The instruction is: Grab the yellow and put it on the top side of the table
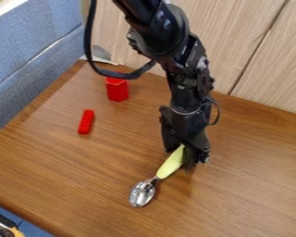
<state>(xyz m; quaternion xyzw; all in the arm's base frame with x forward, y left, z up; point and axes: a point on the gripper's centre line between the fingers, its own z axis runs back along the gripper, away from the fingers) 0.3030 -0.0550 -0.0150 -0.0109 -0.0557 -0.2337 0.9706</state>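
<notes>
Although the gripper (178, 159) is at the yellow-handled spoon (168, 167) (open or closed: cannot tell), grasping seems underway; next: secure, lift, carry toward 12 o'clock.

The camera looks slantwise down the table (249, 199), seemingly close.
</notes>
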